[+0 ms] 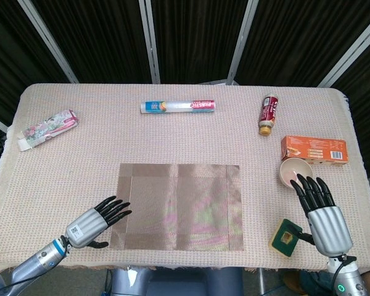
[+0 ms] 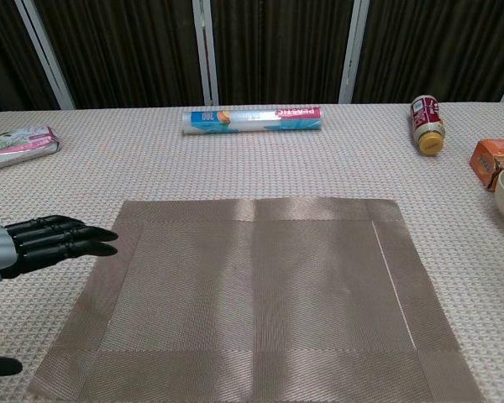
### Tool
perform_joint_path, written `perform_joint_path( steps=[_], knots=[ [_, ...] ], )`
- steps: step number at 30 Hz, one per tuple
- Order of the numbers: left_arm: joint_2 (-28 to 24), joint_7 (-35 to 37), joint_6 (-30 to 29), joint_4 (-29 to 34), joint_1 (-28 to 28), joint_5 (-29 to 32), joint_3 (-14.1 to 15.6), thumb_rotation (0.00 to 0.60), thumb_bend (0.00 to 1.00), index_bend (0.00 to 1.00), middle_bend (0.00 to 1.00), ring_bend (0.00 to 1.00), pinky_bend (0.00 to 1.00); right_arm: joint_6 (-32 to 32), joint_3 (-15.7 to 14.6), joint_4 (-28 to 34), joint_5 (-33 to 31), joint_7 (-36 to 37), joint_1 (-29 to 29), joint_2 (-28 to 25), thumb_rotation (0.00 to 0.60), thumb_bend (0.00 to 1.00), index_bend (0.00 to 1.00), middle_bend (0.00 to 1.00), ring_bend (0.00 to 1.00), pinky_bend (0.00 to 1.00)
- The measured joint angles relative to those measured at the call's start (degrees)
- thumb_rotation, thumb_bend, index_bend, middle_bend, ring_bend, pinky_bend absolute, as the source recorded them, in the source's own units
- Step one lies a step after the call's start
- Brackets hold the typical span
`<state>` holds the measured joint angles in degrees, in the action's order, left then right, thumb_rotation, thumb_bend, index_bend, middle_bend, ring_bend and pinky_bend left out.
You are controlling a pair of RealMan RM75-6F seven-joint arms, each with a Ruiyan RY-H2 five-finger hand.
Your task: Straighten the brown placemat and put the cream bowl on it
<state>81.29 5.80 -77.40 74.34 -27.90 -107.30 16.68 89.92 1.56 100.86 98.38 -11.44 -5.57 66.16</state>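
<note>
On the near middle of the table the brown placemat (image 1: 179, 205) is lying flat, its edges running roughly square with the table's front; the cream bowl (image 1: 295, 171) is sitting upright well off to the mat's right, not on it, just in front of an orange box (image 1: 313, 150). Beside the mat's left edge the left hand (image 1: 102, 219) is hovering with its dark fingers (image 2: 63, 238) stretched out straight toward the mat and holding nothing, the tips reaching about to the mat's border; whether they are touching the cloth I cannot tell. Over on the right, the right hand (image 1: 319, 208) is reaching forward with fingers slightly fanned and nothing in them, the tips held high above the table; a small green and yellow block (image 1: 286, 236) is resting beside its palm. Farther back a plastic-wrap roll (image 1: 177, 106) is lying crosswise; a small bottle (image 1: 269, 114) is lying on its side at the right, and a flowered packet (image 1: 48, 129) is resting at the far left on the woven tablecloth (image 1: 98, 148).
</note>
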Motion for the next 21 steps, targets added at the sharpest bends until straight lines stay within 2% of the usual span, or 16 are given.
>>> perform_joint_path(
  steps=[4,9,12,15,21],
  knots=[
    [-3.75,0.39,-3.52,3.24,0.59,-0.2,-0.3,0.6,0.0,0.0,0.0,0.0,0.0,-1.65,0.2,-0.24,-1.7,0.65,-0.42,-0.12,0.6,0.0,0.0,0.0,0.0,0.0],
    [-9.13,0.31,-7.79,10.0,1.97,2.79,-2.66,0.6,0.0,0.0,0.0,0.0,0.0,-6.01,0.88,-0.6,-5.68,2.99,-1.85,-0.85,0.6,0.0,0.0,0.0,0.0,0.0],
    [-12.06,-1.44,-9.23,15.61,3.25,6.94,-4.88,0.6,0.0,0.0,0.0,0.0,0.0,-10.4,1.93,-1.49,-9.36,4.62,-3.65,-1.52,0.6,0.0,0.01,0.0,0.0,0.0],
    [-14.39,-4.64,-10.3,20.26,4.68,12.36,-7.5,0.6,0.0,0.0,0.0,0.0,0.0,-15.53,3.36,-3.51,-13.73,5.66,-6.03,-1.83,0.6,0.0,0.07,0.0,0.0,0.0],
    [-15.86,-10.87,-11.54,24.25,7.16,23.5,-13.24,0.6,0.0,0.0,0.0,0.0,0.0,-22.92,6.14,-12.11,-21.42,5.67,-10.55,0.74,0.6,0.0,0.16,0.0,0.0,0.0]
  ],
)
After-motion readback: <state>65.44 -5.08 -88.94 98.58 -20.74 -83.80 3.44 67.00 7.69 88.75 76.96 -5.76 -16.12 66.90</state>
